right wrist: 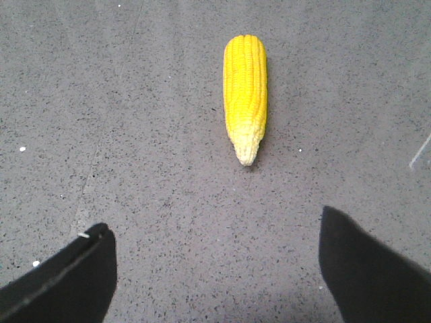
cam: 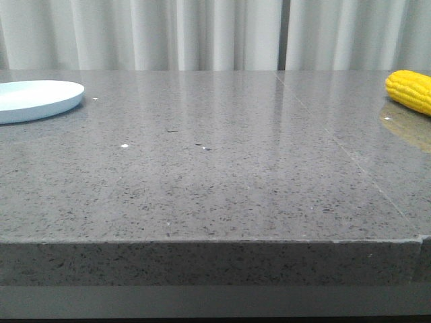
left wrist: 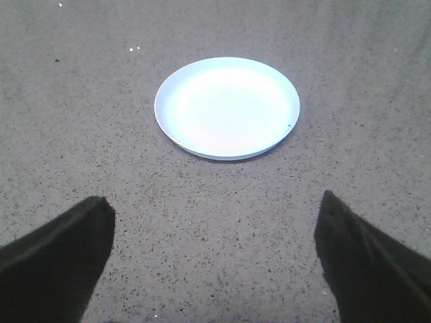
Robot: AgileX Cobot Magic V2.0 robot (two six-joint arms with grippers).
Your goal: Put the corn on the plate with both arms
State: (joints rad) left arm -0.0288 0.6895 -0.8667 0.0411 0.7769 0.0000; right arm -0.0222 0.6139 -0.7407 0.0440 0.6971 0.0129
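From the front camera I've got the plate sitting at the far left of the grey speckled tabletop, partly cut by the frame edge, and the corn lying at the far right, also cut by the edge, so the two are well apart. On the left wrist feed, my left hand is spread wide with nothing between its fingers, hanging over bare tabletop, the plate ahead of it. On the right wrist feed, the right hand is likewise spread wide and holding nothing, the corn lying ahead with its pale tip pointing toward the fingers.
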